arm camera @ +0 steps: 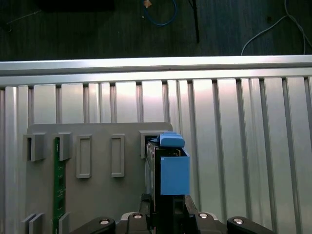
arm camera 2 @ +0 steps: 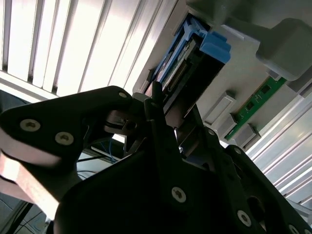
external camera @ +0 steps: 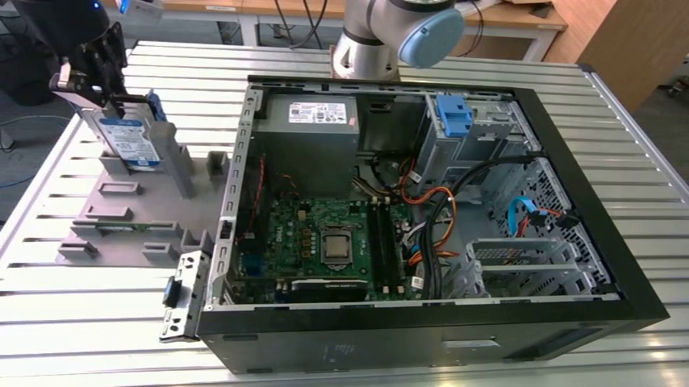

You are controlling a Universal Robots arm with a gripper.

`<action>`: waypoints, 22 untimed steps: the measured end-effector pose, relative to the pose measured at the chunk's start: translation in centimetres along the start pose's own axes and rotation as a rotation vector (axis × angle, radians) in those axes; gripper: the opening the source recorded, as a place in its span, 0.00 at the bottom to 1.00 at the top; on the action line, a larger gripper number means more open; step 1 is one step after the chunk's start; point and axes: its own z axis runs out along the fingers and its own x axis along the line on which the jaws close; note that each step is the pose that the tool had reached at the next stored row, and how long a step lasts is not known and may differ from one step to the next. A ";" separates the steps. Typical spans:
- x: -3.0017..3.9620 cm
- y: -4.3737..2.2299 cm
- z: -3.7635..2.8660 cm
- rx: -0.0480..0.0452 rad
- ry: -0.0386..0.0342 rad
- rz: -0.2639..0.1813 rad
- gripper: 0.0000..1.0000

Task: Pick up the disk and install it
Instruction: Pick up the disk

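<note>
Your black claw (external camera: 116,100) pinches the silver, blue-framed disk (external camera: 131,145), upright in the grey slotted plastic rack (external camera: 113,211). A green memory strip (arm camera: 59,185) shares the rack, and an open black computer case (external camera: 377,343) stands beside it.

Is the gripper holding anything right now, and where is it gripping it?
The gripper looks clamped on the disk, by its upper edge, with the disk upright at the grey fixture.

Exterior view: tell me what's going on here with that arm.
The arm's gripper is at the top end of the disk, which stands upright in a grey rack at the exterior view's left of the open computer case. The disk is not yet installed in the case.
</note>
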 end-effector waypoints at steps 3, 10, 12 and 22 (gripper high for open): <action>0.00 0.01 -0.02 0.0005 0.0016 0.000 0.35; -0.03 0.02 -0.32 0.0004 0.0018 0.000 0.35; -0.03 0.02 -0.34 0.0003 0.0019 0.000 0.35; -0.04 0.02 -0.39 0.0002 0.0038 -0.001 0.35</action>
